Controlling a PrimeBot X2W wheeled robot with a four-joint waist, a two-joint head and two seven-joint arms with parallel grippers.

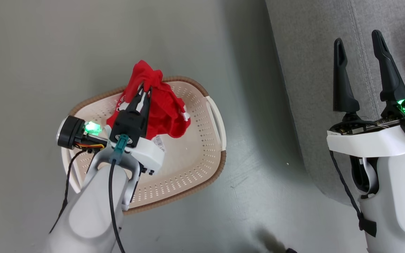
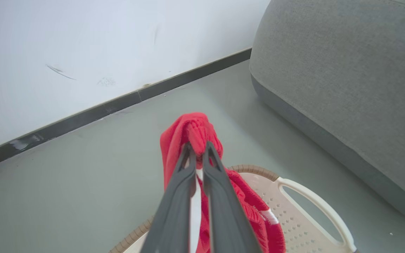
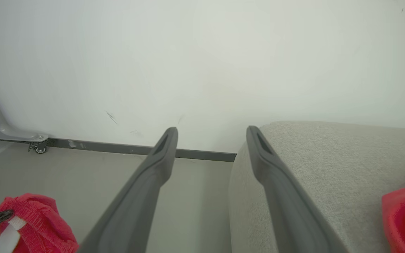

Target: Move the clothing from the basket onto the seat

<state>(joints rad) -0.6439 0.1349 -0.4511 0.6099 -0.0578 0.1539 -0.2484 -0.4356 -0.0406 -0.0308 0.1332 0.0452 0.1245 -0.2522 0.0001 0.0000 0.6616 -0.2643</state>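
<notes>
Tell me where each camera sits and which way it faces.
Head view: from the head, down onto the oval cream perforated plastic basket and grey woven sofa seat; left gripper and right gripper show.
Left wrist view: along its shut fingers pinching the bright red garment, toward white wall.
Right wrist view: along its open fingers, toward wall, seat corner.
Shared: all see that garment and seat.

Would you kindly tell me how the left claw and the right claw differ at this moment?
The left claw is shut on a red garment; the right claw is open and empty. The left claw is above the basket; the right claw is at the grey seat's edge. Both have two long dark fingers.
</notes>
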